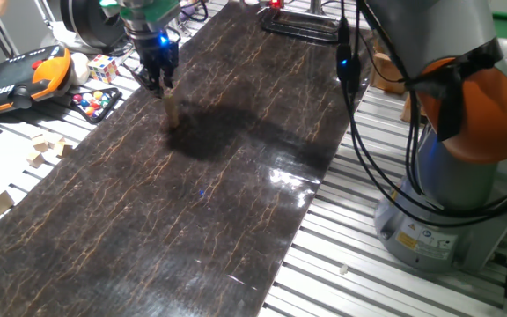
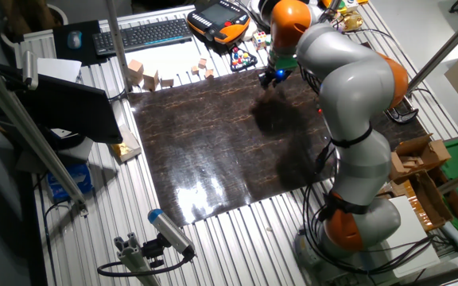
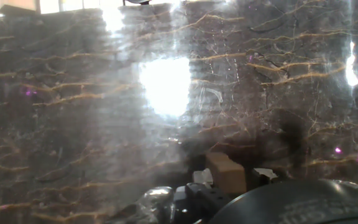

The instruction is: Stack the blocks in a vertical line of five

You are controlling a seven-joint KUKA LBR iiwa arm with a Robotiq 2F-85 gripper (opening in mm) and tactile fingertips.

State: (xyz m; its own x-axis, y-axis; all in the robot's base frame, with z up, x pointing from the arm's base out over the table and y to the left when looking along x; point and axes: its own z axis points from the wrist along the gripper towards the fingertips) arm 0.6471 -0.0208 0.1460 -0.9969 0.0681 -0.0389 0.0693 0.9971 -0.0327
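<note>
One dark marble slab (image 1: 236, 194) carries stacked blocks (image 1: 171, 109); end effector (image 1: 162, 85) is at the top block.

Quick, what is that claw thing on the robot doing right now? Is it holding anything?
End effector: right at the top of the small light-tan wooden block stack; open or closed cannot be told.
</note>
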